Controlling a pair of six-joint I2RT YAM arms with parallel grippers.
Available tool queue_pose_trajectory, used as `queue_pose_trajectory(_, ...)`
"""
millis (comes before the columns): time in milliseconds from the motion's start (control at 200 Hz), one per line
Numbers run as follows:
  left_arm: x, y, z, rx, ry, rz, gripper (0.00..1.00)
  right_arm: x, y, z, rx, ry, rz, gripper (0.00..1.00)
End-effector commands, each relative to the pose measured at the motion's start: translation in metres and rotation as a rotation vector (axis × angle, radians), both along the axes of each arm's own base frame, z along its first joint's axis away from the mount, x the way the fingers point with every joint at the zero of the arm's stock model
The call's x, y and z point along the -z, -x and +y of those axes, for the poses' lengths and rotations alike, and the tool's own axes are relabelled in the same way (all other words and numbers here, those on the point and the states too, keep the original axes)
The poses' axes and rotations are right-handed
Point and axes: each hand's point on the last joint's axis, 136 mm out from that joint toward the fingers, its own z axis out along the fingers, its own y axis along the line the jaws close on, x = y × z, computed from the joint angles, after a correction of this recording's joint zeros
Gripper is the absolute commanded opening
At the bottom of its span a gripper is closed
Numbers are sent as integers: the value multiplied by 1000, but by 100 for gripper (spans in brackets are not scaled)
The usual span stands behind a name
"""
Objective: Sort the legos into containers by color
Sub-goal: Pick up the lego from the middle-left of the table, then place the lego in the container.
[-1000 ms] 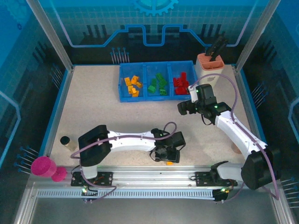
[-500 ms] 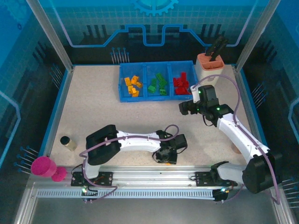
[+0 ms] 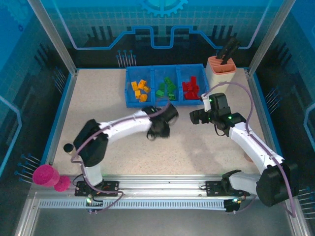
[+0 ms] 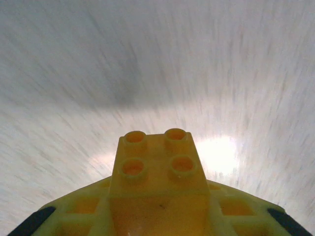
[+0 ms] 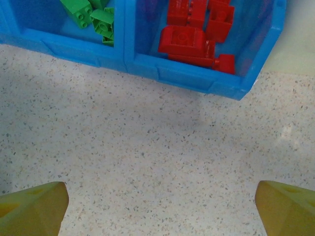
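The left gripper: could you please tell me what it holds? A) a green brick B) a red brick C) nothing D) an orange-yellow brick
D: the left wrist view shows a four-studded orange-yellow brick between the fingers of the left gripper.

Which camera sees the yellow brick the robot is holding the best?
The left wrist view: the yellow brick sits close up, four studs clear. From the top, the blurred left gripper covers it. The right wrist camera faces red bricks and green bricks in the tray.

Blue tray holds orange-yellow, green and red legos.
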Motion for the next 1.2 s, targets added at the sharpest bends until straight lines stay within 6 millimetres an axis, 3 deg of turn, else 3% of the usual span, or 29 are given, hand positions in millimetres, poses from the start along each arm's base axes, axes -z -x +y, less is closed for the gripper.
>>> queue_pose_trajectory(0, -68, -69, 60, -5, -103, -244, 30, -1, -5, -8, 49, -9, -10, 98)
queue_pose_trajectory(110, -87, -135, 97, -137, -81, -329, 30, -13, -4, -5, 52, -48, -28, 98)
queue_pose_trajectory(200, -86, -181, 121, -208, -94, -367, 30, -23, -1, -5, 59, -65, -49, 98)
queue_pose_trajectory(325, -63, -230, 140, -290, -57, -338, 29, -42, 6, -9, 63, -66, -77, 98)
queue_pose_trajectory(500, -24, -279, 139, -331, -7, -293, 29, -66, 14, -10, 53, -77, -121, 98)
queue_pose_trajectory(625, 1, -297, 135, -365, 43, -251, 30, -57, 19, -12, 72, -81, -88, 98)
queue_pose_trajectory(801, 17, -308, 128, -373, 90, -244, 31, -41, 26, -13, 92, -102, -43, 98)
queue_pose_trajectory(1196, 7, -311, 126, -361, 120, -266, 42, -28, 27, -11, 103, -116, -14, 98)
